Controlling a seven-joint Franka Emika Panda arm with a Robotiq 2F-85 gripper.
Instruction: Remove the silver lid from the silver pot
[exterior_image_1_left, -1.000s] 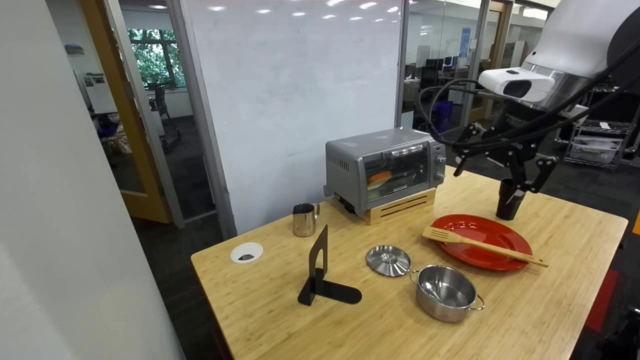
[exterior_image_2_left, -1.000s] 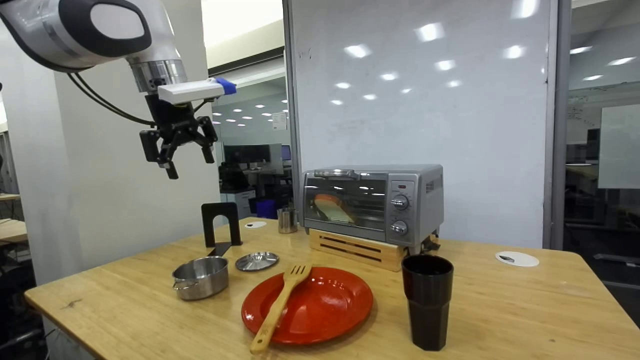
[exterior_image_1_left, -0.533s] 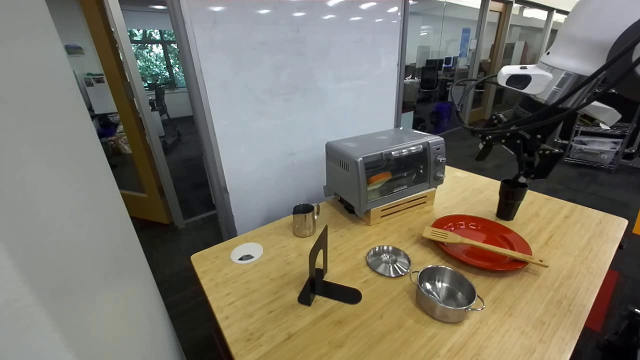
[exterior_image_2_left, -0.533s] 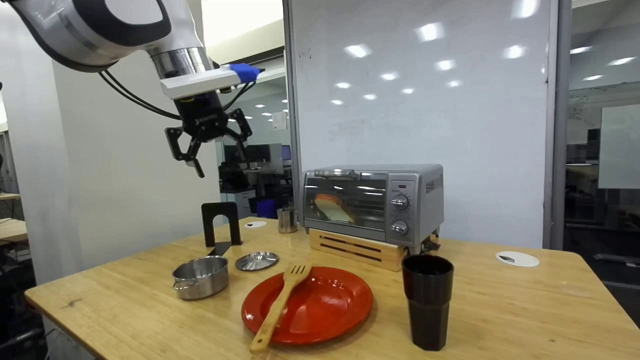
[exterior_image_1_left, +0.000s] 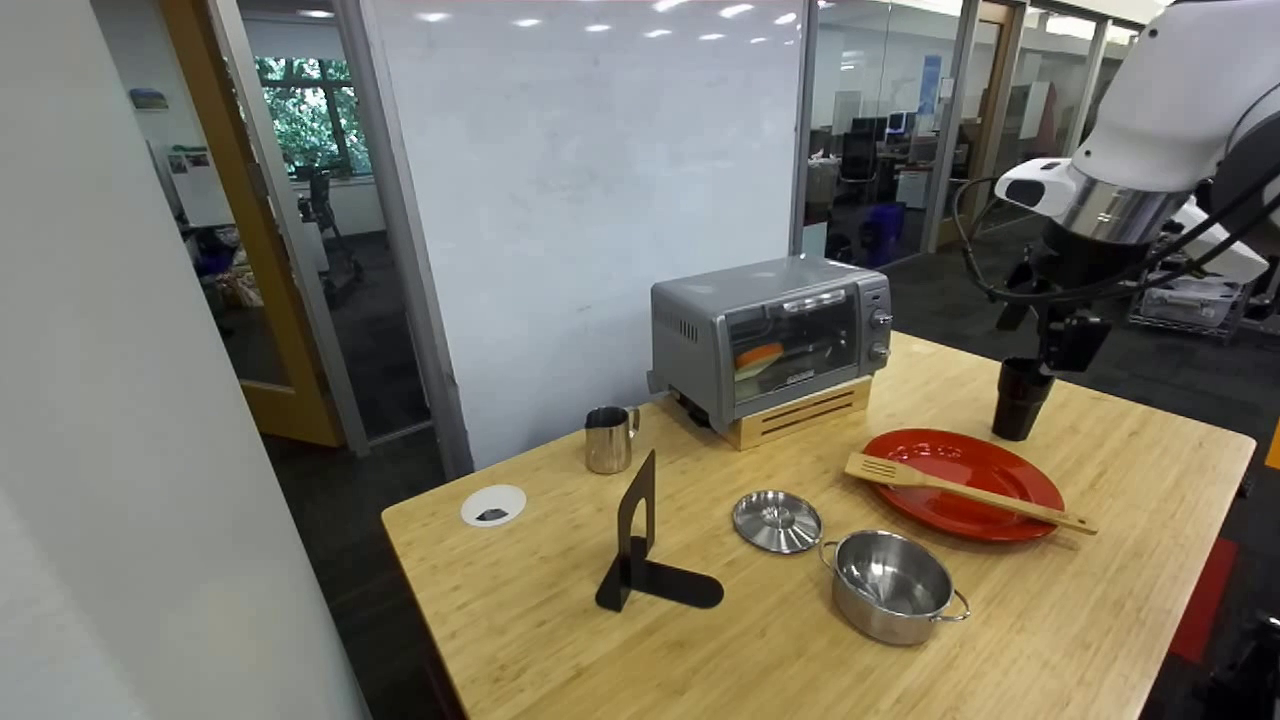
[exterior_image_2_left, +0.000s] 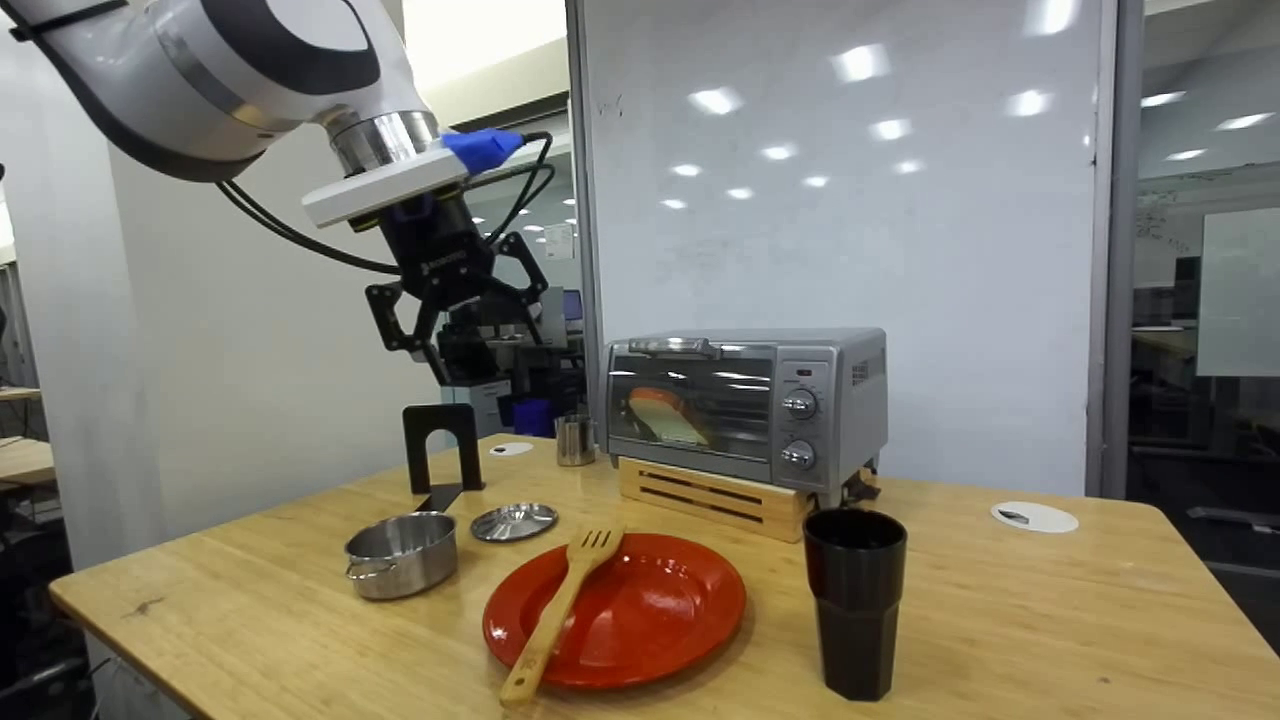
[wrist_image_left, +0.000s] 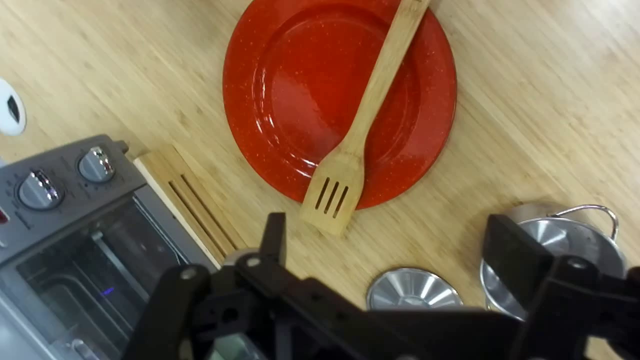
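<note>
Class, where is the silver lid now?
In an exterior view, the silver lid lies on the table, left of the pot and right of the black bookend.

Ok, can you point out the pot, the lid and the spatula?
Pot (exterior_image_2_left: 412, 574): in an exterior view, on its outer wall.
Lid (exterior_image_1_left: 781, 521): in an exterior view, near its centre.
Spatula (wrist_image_left: 374, 102): in the wrist view, on its handle.

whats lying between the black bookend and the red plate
The silver lid lies on the table roughly between the black bookend and the red plate, with the silver pot off to one side; this shows in both exterior views.
</note>
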